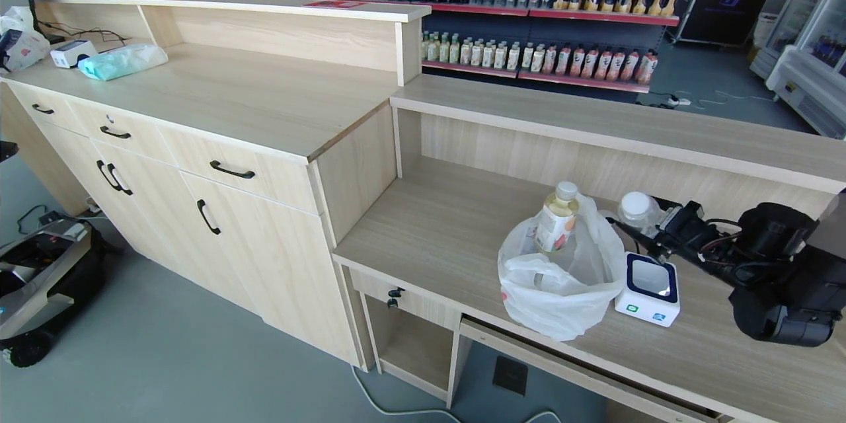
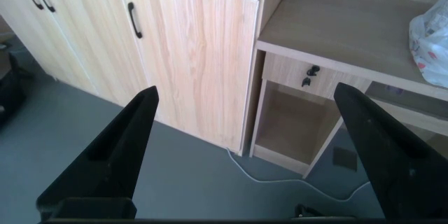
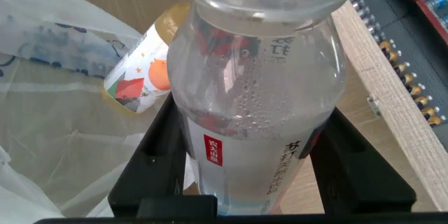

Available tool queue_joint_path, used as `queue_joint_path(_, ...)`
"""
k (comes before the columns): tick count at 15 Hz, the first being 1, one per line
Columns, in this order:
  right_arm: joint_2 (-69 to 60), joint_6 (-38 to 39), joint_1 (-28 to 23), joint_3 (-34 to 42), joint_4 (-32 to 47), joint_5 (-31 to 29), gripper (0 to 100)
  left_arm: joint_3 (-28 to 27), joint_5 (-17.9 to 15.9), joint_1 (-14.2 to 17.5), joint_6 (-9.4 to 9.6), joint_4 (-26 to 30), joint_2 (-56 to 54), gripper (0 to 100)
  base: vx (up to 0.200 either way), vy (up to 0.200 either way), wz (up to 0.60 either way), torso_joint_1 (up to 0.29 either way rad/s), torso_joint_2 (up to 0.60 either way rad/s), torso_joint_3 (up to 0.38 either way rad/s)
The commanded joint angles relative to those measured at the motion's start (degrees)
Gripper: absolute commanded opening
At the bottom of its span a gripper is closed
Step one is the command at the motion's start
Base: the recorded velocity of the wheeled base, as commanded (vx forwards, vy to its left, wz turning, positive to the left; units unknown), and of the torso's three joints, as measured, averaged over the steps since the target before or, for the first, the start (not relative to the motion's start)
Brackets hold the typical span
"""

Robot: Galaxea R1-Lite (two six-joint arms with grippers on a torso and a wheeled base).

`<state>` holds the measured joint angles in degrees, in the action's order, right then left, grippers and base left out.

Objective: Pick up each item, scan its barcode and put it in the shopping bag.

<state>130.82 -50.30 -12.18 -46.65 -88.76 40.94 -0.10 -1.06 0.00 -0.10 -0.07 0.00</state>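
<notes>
Two grippers, one shopping bag, one scanner and two bottles on a lower wooden desk.

Nearest, the left gripper is hanging over the grey floor in front of the cabinet doors, raised and off the desk. Its two black fingers are spreading wide apart with nothing between them.

Near the desk's front edge, one white plastic shopping bag is sitting with its mouth gaping. One white scanner is lying just beside it, on the robot's right, with its dark window facing up.

Inside the bag, one yellow tea bottle is standing roughly upright, with its white cap rising above the rim.

Just behind the scanner, the right gripper is clamping one clear bottle. In the right wrist view its jaws are pressing both sides of that bottle. It is hovering close to the bag and the tea bottle.

Farther off, a higher counter is carrying one pale green packet and one small white device.

Farthest, two red-edged shelves are holding rows of bottled drinks.
</notes>
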Motion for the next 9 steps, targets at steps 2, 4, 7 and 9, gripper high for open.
queue_joint_path(2, -23.15, 13.3, -0.04, 4.11, 14.84, -0.33, 0, 0.01, 0.01, 0.0, 0.01, -0.01, 0.0, 100, 0.0, 0.0, 0.0, 0.0, 0.0, 0.0)
queue_joint_path(4, -33.79, 18.83, -1.8, 6.66, 28.73, -0.42, 0, 0.01, 0.01, 0.0, 0.01, -0.01, 0.0, 100, 0.0, 0.0, 0.0, 0.0, 0.0, 0.0)
queue_joint_path(7, -45.39, 23.76, -4.61, 9.48, 47.8, -0.42, 0, 0.01, 0.01, 0.0, -0.08, -0.01, 0.0, 100, 0.0, 0.0, 0.0, 0.0, 0.0, 0.0)
queue_joint_path(9, -47.67, 29.38, -5.66, 9.39, 52.55, -0.77, 0, 0.01, 0.01, 0.0, 0.01, -0.01, 0.0, 100, 0.0, 0.0, 0.0, 0.0, 0.0, 0.0)
